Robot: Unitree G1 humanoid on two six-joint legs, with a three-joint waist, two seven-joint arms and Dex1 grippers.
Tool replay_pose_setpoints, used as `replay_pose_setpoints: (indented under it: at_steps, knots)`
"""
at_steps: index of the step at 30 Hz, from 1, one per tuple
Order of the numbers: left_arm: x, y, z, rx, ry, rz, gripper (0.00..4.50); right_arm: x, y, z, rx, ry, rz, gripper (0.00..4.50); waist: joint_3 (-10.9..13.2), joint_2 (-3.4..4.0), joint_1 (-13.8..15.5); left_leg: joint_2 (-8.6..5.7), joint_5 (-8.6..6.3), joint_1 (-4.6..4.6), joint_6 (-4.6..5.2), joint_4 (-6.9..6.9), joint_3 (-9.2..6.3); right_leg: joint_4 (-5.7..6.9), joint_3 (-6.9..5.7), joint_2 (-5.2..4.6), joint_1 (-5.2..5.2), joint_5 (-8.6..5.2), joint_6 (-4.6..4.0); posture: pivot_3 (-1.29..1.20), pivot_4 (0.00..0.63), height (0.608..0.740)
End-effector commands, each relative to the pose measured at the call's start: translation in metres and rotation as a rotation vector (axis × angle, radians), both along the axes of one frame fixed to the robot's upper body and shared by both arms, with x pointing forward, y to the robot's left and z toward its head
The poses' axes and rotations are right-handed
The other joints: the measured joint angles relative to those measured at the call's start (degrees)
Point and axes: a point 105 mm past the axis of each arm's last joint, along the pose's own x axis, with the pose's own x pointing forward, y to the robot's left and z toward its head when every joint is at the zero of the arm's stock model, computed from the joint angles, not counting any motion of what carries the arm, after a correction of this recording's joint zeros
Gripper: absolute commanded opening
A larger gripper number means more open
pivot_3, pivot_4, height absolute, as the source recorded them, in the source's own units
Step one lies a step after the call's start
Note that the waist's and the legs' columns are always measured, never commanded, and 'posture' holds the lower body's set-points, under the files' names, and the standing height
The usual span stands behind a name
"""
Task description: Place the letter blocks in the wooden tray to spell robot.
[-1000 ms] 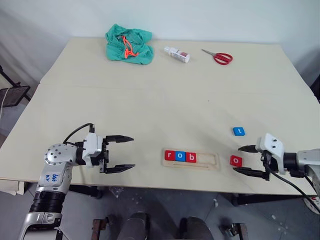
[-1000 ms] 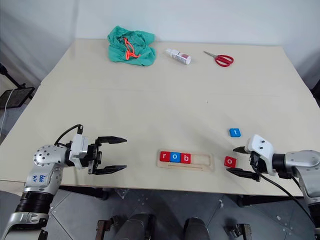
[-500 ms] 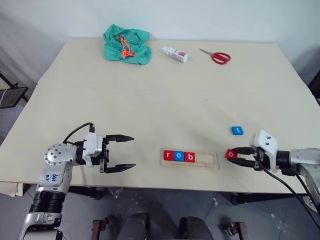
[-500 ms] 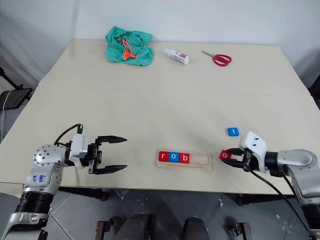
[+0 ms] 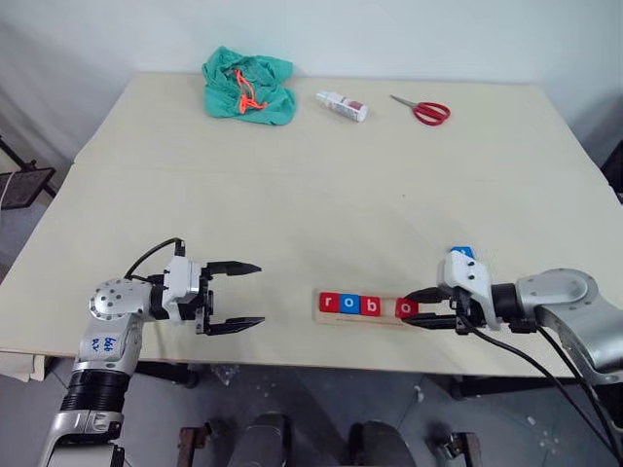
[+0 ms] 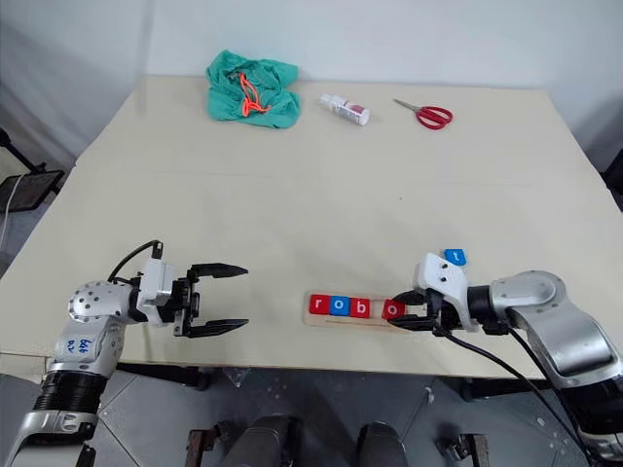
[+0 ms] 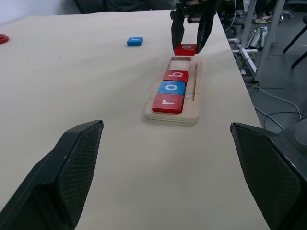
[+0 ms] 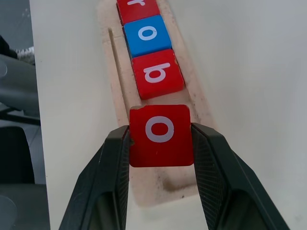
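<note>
Right gripper (image 5: pixel 421 306), lower right of the head view, pinches a red "o" block (image 5: pixel 406 308) between its two black fingers, over the open end of the wooden tray (image 7: pixel 194 113), just beside the "b". In the wrist view the fingers (image 8: pixel 113 158) press both side edges of the block, w/ the tray's empty slot beneath; whether the block touches the tray floor can't be told.

Tray sits at lower centre, near the table's (image 5: pixel 292 195) front edge, w/ a red "r" block (image 5: pixel 329 302), blue "o" block (image 5: pixel 349 303) and red "b" block (image 5: pixel 371 305) seated in a row. Blue "t" block (image 6: pixel 455 257) lies on the table just behind the right wrist.

Left gripper (image 5: pixel 241 294), lower left, hangs wide open & empty, pointing toward the tray.

Far edge, top of frame: green cloth (image 5: pixel 248 73) w/ orange cord, small white bottle (image 5: pixel 342 105), red scissors (image 5: pixel 422 110).
</note>
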Motion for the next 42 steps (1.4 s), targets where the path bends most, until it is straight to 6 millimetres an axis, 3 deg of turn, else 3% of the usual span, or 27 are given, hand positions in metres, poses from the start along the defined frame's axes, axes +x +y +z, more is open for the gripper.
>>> replay_pose_setpoints:
  at_steps: [1, 12, 20, 21, 36, 39, 42]
  knots:
    - [-0.002, -0.001, 0.008, -0.009, -0.045, -0.004, 4.5, 0.004, 0.005, 0.001, -0.006, -0.033, 0.037, 1.45, 0.0, 0.0, 0.06, 0.0, 0.0, 0.0, 0.0, -0.01, -0.01, 0.0, -0.01, 0.0, -0.01, 0.0, 0.0, 0.0, 0.15, 0.74]
    - [-0.004, -0.001, 0.007, -0.014, -0.05, 0.018, 4.5, 0.012, 0.009, -0.008, -0.033, -0.046, 0.08, 1.45, 0.0, -0.01, 0.09, -0.01, 0.0, -0.01, 0.0, 0.01, -0.01, 0.0, 0.0, -0.01, -0.01, 0.0, 0.0, 0.0, 0.15, 0.74]
    - [-0.002, -0.001, 0.008, -0.017, -0.053, 0.025, 4.5, 0.014, 0.013, -0.001, -0.001, -0.09, 0.073, 4.28, 0.01, -0.01, 0.09, -0.01, 0.0, -0.01, 0.0, 0.01, -0.01, 0.0, 0.0, -0.01, -0.01, 0.0, 0.0, 0.0, 0.15, 0.74]
    - [-0.002, -0.001, 0.008, -0.018, -0.053, 0.025, 4.5, 0.015, 0.013, 0.002, 0.007, -0.097, 0.069, 4.48, 0.01, -0.01, 0.09, -0.01, 0.0, -0.01, 0.0, 0.01, -0.01, 0.0, 0.0, -0.01, -0.01, 0.0, 0.0, 0.0, 0.15, 0.74]
    - [0.004, -0.008, 0.008, -0.028, -0.055, 0.007, 4.5, 0.016, -0.019, 0.024, 0.03, -0.134, -0.091, 4.48, 0.01, -0.01, 0.08, -0.02, 0.0, -0.01, 0.0, -0.01, 0.01, 0.0, 0.0, -0.01, -0.01, 0.0, 0.0, 0.0, 0.15, 0.74]
    - [0.004, -0.008, 0.007, -0.028, -0.055, 0.002, 4.5, 0.016, -0.026, 0.025, 0.02, -0.139, -0.103, 3.89, 0.01, -0.01, 0.09, -0.01, 0.0, 0.0, 0.0, -0.02, 0.02, 0.0, 0.0, 0.0, -0.02, 0.0, 0.0, 0.0, 0.15, 0.74]
    - [0.004, -0.009, 0.007, -0.028, -0.055, 0.0, 4.5, 0.018, -0.028, 0.024, 0.01, -0.138, -0.124, 2.84, 0.01, -0.01, 0.13, -0.01, 0.0, -0.01, 0.0, -0.01, 0.01, 0.0, 0.0, -0.01, -0.01, 0.0, 0.0, 0.0, 0.15, 0.74]
